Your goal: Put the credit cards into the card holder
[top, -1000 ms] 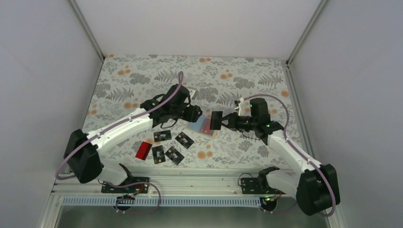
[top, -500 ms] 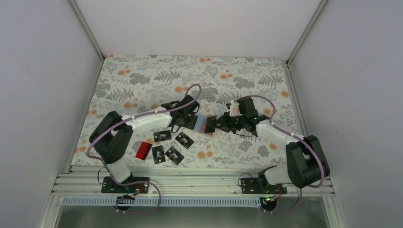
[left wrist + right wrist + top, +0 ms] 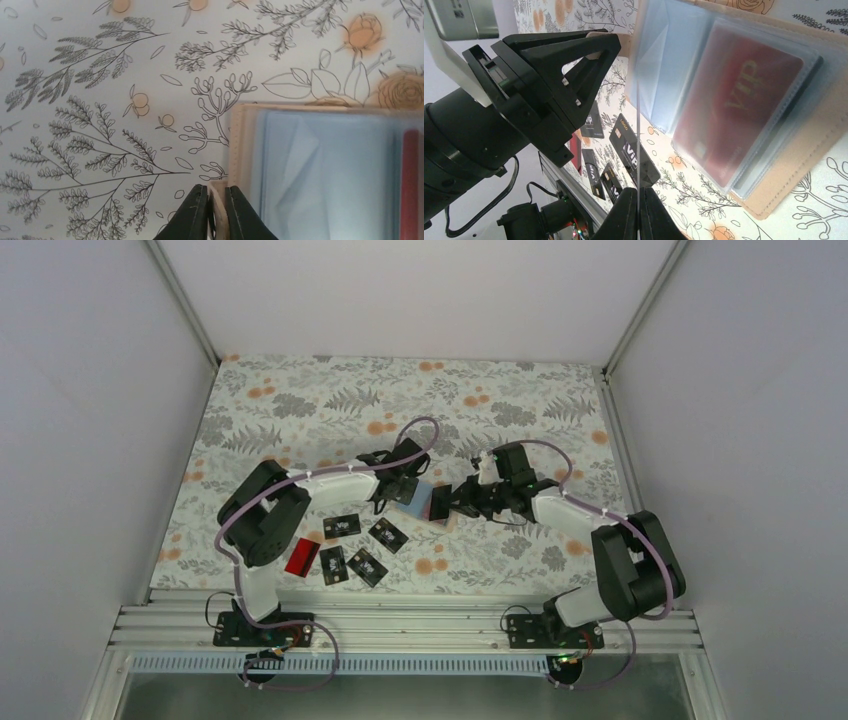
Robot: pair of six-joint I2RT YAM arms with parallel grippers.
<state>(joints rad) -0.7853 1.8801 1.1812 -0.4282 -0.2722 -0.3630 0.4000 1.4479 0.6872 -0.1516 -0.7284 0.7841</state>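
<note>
my left hand (image 3: pixel 216 209) pinches the tan edge of the card holder (image 3: pixel 320 170), open on the tabletop (image 3: pixel 100 75). my right hand (image 3: pixel 638 199) grips a black card (image 3: pixel 441 502) just over its blue pockets; a red card (image 3: pixel 734 110) sits inside one.

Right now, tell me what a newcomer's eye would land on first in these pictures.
The two grippers meet in the middle over the open card holder: the left gripper pinches its tan edge, while the right gripper holds a card edge-on at its blue pockets. A red VIP card already sits in one pocket, and loose black cards plus a red one lie to its near left.
</note>
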